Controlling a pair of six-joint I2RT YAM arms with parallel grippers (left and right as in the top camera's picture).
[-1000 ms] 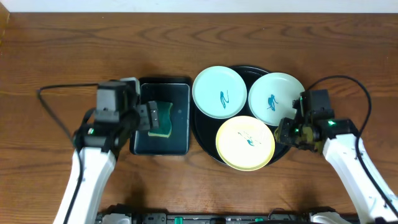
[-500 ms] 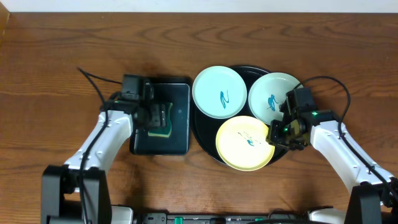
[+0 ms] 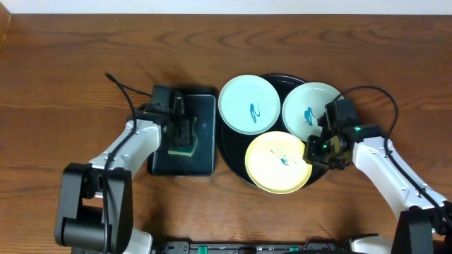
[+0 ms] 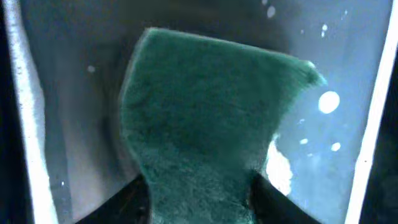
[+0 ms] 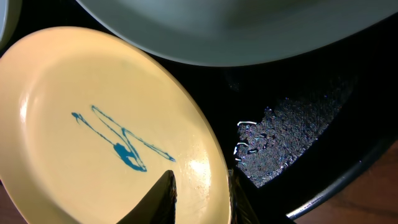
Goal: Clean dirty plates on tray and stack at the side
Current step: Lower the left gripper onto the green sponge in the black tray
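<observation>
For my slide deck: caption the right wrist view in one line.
Right gripper straddles the yellow plate rim on the black tray.

sponge and yellow plate partly off-frame

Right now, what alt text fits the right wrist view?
A pale yellow round plate with a teal squiggle fills the left, the right claw straddling its rim at the bottom. A pale mint round plate sits above; the glossy black round tray lies beneath.
</observation>
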